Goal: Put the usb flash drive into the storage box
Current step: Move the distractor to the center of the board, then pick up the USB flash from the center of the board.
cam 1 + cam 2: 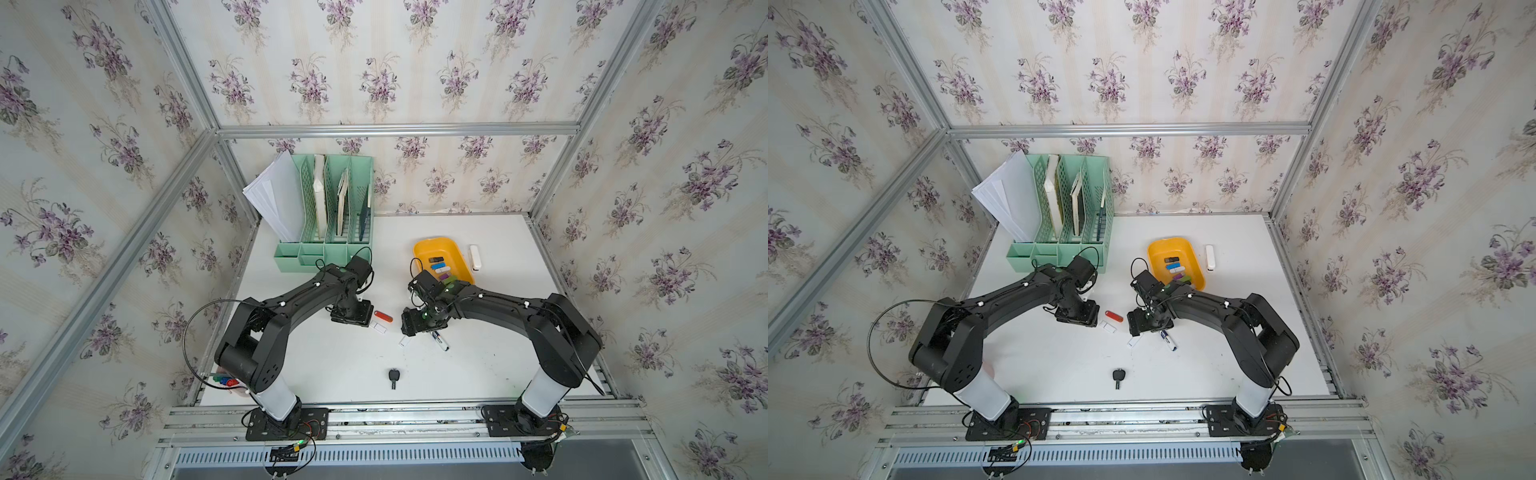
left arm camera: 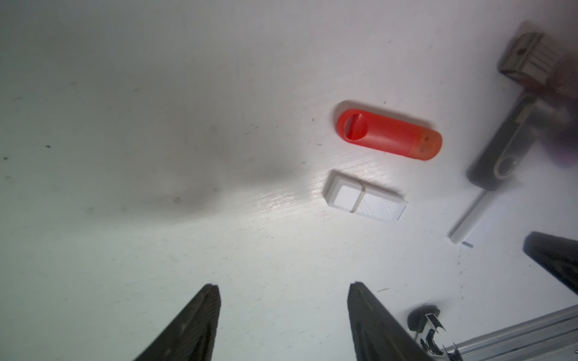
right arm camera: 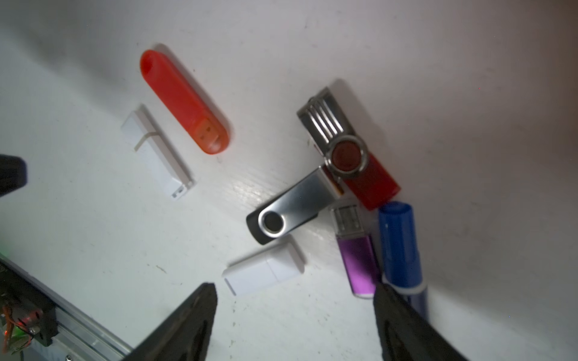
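Flash drive (image 2: 389, 134) loose, left hand (image 2: 284, 286) spread, empty

— What do the two arms look like?

— The left arm (image 1: 291, 307) and the right arm (image 1: 498, 303) are matte black jointed shells, each with a smooth white cylindrical sleeve (image 1: 276, 395) by a flat black base plate (image 1: 318, 422).

— Any cables?

— A thin black cable (image 1: 183, 338) loops off the left arm, and small white clips (image 1: 281, 304) dot the links. The fingers (image 2: 194, 325) are dark tapered wedges.
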Tool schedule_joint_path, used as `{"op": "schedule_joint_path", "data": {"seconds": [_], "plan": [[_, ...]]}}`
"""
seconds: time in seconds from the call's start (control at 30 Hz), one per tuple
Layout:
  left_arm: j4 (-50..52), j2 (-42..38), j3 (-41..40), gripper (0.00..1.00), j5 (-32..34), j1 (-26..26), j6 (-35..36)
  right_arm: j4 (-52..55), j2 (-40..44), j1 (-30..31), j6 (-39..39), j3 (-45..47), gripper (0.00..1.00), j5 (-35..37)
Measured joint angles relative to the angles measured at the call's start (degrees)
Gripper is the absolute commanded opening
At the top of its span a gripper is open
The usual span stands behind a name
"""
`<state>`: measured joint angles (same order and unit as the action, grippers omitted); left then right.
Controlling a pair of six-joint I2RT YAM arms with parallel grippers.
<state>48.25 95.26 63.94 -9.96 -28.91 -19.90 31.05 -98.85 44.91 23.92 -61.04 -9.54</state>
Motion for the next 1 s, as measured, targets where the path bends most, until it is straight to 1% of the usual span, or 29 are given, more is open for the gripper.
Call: {"op": "schedule_joint_path", "data": {"seconds": [0.2,0.33,0.5,0.73,1.0], "plan": [[-0.09,-0.48,-0.61,0.70,0.35,0.00,0.00,2.29,0.85,-0.02,0.13,-0.52,0.83,4.70],[-0.35,-0.57,-0.85,0.70,0.35,0.00,0.00,2.56,1.46,-0.02,0.11,-0.61,0.79,5.64],[-0.57,-0.57,-1.33,0.69,0.35,0.00,-0.02,2.75,0.39,0.09,-0.39,-1.97,0.67,6.14],[-1.09,-0.59,-1.84,0.69,0.33,0.00,-0.02,3.56,-2.84,0.35,-1.95,-4.50,0.51,8.83],[-1.29,-0.92,-2.43,0.70,0.33,0.00,-0.04,3.82,-4.66,0.35,-2.97,-4.17,0.49,10.34]]}}
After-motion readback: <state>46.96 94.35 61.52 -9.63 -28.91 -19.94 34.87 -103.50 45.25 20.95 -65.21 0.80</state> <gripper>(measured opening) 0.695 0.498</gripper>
